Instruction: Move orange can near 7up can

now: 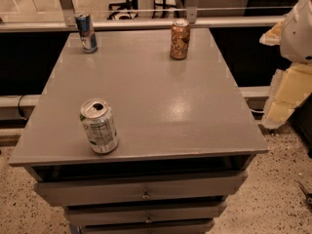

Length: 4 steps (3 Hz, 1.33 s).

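The orange can [180, 39] stands upright at the far right of the grey cabinet top [161, 106]; it has an orange-brown body and a silver top. The 7up can [99, 126] stands at the near left corner, white and green, with its top opened. The two cans are far apart. My gripper [278, 111] hangs beyond the right edge of the cabinet, off the top and well away from both cans, with the white arm [300, 28] above it. It holds nothing that I can see.
A slim blue-and-silver can [87, 32] stands at the far left corner. The cabinet has drawers [144, 191] below its front edge. A rail [146, 23] runs behind the cabinet. Speckled floor lies to the right.
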Each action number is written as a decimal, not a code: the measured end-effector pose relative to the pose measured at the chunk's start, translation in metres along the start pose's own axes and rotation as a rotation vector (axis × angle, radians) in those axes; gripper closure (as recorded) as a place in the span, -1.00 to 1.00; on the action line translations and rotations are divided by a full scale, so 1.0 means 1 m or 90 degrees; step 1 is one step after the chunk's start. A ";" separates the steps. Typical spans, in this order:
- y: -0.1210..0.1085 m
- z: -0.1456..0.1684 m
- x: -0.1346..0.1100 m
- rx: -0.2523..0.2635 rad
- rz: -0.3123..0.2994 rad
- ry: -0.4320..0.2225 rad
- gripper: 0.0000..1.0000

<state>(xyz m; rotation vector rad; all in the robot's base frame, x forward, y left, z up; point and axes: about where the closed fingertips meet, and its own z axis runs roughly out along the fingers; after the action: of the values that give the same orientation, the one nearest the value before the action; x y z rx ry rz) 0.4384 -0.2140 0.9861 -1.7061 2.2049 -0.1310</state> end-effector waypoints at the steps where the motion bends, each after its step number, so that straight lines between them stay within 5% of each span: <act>1: 0.000 0.000 0.000 0.000 0.000 0.000 -1.00; 4: -0.097 0.118 -0.005 0.030 0.051 -0.161 -1.00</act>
<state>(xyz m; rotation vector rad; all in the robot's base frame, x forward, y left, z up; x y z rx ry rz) 0.5670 -0.2187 0.9042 -1.5146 2.0627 0.0504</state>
